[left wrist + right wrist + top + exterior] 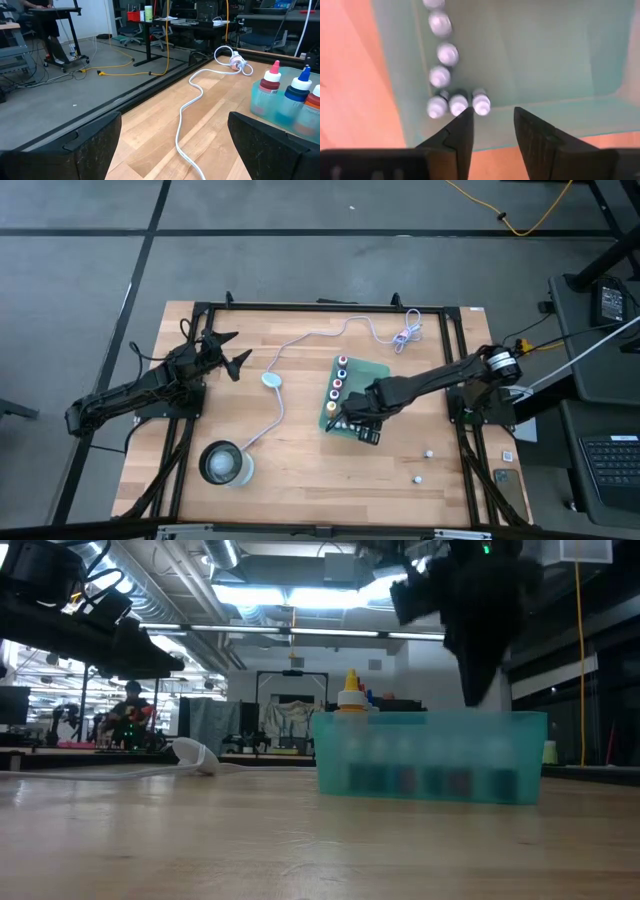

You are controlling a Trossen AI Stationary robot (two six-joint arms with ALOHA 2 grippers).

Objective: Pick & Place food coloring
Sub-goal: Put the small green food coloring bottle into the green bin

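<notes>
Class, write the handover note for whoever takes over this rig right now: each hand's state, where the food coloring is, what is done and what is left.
Right hand: open, empty, over the near end of the green bin, beside the bottles.
Left hand: open, empty, waiting at the table's left side.
Food coloring: a row of bottles stands along the bin's left wall, with several small ones along its near wall. Two small white bottles lie loose on the table to the bin's right.
Done: most bottles are in the bin.
Left: probably the two loose bottles, if they belong in the bin.
</notes>
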